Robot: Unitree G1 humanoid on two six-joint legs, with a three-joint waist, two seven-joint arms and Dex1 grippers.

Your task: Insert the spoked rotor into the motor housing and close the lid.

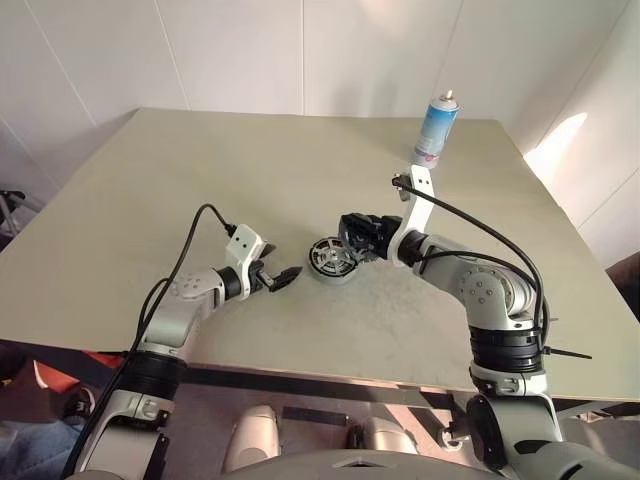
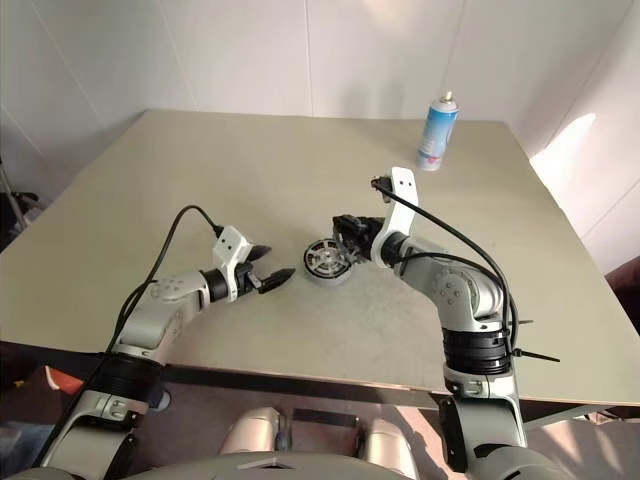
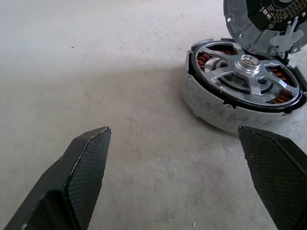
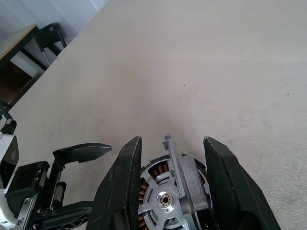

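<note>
Sitting near the middle of the pale table (image 1: 150, 180), the motor housing (image 3: 211, 103) already carries the spoked rotor (image 3: 247, 72) – silver spokes and hub lie flat inside the black ring, with copper-brown windings showing through the gaps. Just over the housing's far edge, the lid (image 3: 249, 24) is tilted steeply, almost on edge, its dark inner face turned toward the rotor and not yet down on the housing. The right gripper (image 4: 170, 182) is at that lid: its two black fingers (image 4: 120, 187) stand on either side of the grey disc but do not clamp it, as the right wrist view shows, with the rotor's hub visible directly below. The right arm reaches in from the right side of the table, the gripper pointing toward the housing. On the housing's other side, the left gripper (image 1: 282, 276) hovers just above the tabletop, near the housing but apart from it – its fingers (image 3: 81, 167) spread wide and holding nothing, aimed at the housing's white side wall. Well apart from all this, a blue-and-white spray can (image 1: 436, 129) stands upright near the table's far right corner.
</note>
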